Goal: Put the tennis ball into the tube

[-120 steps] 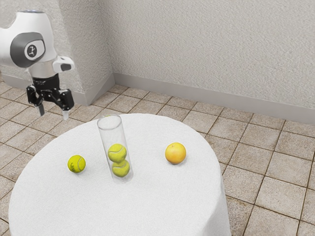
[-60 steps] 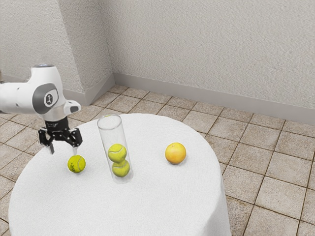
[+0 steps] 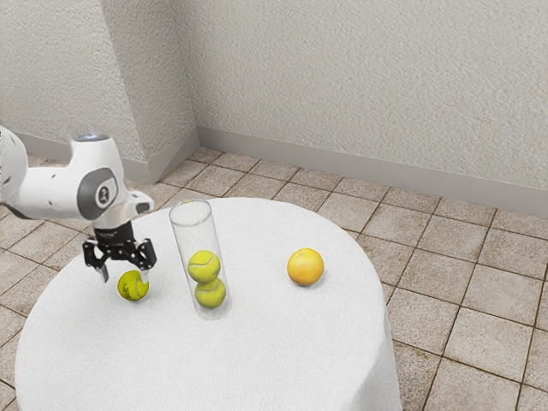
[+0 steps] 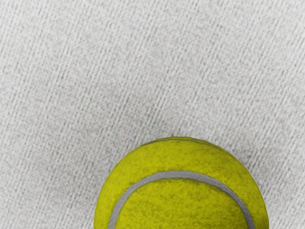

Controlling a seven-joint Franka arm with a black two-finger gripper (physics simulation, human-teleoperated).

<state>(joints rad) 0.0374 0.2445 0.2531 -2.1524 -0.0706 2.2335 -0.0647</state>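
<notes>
1. Inside the clear cylindrical tube: two tennis balls, stacked.
2. Exterior view, from tube: loose ball on white cloth, nine o'clock; dimpled orange, three o'clock.
3. Gripper spread wide at loose ball.
4. Wrist view adds ribbed weave, grey seam arching over felt; exterior view adds dark lettering.

An indoor room, exact kind unclear: tiled floor, rough-textured walls, grey baseboard, white-draped round table.

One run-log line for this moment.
black two-finger gripper: open, at loose yellow-green tennis ball | clear cylindrical tube: two tennis balls inside | loose ball: not inserted
</notes>
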